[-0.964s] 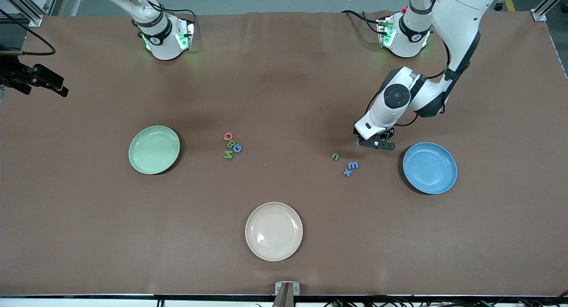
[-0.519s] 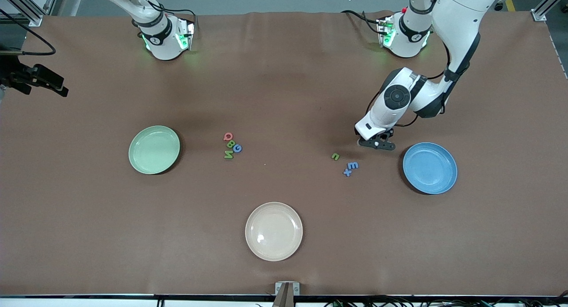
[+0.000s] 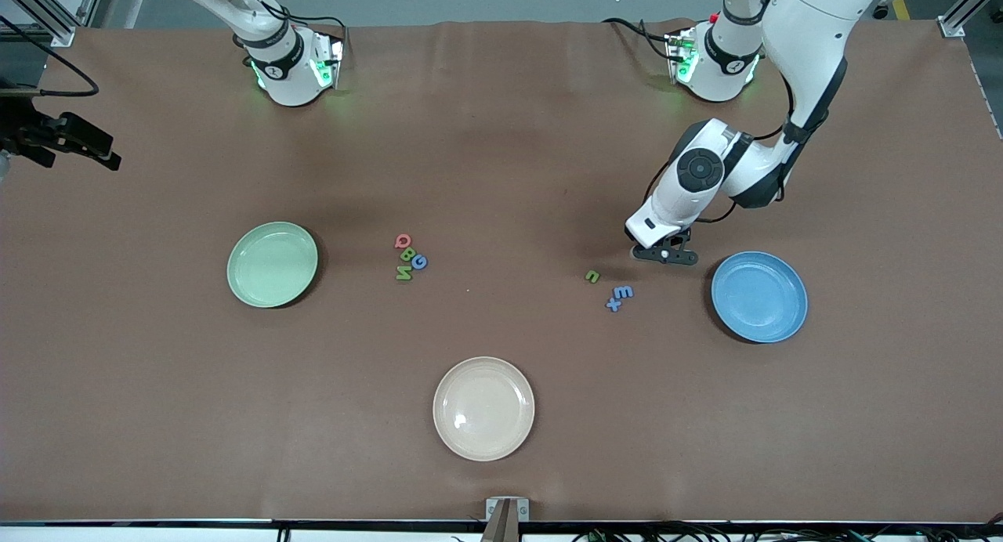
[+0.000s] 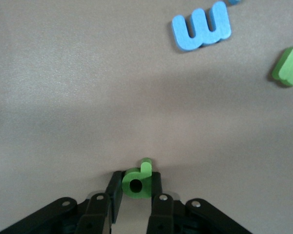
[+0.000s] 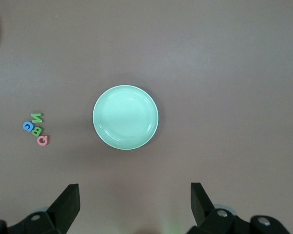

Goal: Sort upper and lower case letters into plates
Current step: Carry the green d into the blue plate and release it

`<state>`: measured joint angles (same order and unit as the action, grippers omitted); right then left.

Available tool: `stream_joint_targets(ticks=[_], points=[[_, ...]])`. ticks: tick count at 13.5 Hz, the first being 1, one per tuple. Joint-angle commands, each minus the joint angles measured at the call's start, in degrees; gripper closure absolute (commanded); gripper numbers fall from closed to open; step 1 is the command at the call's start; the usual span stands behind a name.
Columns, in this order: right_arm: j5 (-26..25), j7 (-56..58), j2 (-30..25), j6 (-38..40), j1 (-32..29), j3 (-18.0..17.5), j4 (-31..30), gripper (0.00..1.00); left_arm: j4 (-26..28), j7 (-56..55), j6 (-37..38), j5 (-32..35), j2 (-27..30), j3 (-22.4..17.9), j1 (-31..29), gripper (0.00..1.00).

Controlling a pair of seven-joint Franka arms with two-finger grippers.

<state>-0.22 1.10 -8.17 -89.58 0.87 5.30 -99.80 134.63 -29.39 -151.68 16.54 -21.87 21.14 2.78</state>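
Observation:
My left gripper (image 3: 664, 254) is down at the table beside the blue plate (image 3: 758, 296), shut on a small green letter p (image 4: 136, 181) pinched between its fingertips. A green n (image 3: 593, 276), a blue E-like letter (image 3: 623, 292) and a blue x (image 3: 613, 305) lie close by on the cloth. The red Q (image 3: 403, 240), green B (image 3: 407, 253), blue G (image 3: 420, 261) and green N (image 3: 403, 273) are clustered near the light green plate (image 3: 272, 264). My right gripper (image 5: 134, 204) hangs open and empty high over that green plate (image 5: 125, 117).
A cream-white plate (image 3: 483, 408) sits near the front edge of the brown cloth-covered table (image 3: 501, 174). A black gripper (image 3: 59, 139) sticks in at the right arm's end. Both arm bases stand along the table's back edge.
The left gripper's fingers have closed on the green p. The right arm has not moved, and the other letters and plates lie as before.

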Motion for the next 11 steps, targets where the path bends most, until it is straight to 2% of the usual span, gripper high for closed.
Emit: stream_joint_targets(ticks=[1, 5, 8, 11], points=[[0.04, 1.19, -1.15, -0.95, -0.25, -0.03, -1.45, 0.00, -0.77, -1.55, -0.38, 1.30, 0.85, 0.05, -0.41, 0.84], [0.92, 1.19, -1.15, -1.04, -0.16, -0.03, -1.45, 0.00, -3.57, 0.72, 9.70, 1.30, 6.21, 0.13, -1.46, 0.85], [0.92, 1.19, -1.15, -1.04, -0.16, -0.03, -1.45, 0.00, -7.70, 7.82, 18.41, 1.30, 7.54, 0.40, -5.75, 0.85], [0.92, 1.19, -1.15, -0.95, -0.16, -0.03, -1.45, 0.00, -7.80, 16.09, 18.97, 1.30, 8.24, 0.40, -11.90, 0.85]])
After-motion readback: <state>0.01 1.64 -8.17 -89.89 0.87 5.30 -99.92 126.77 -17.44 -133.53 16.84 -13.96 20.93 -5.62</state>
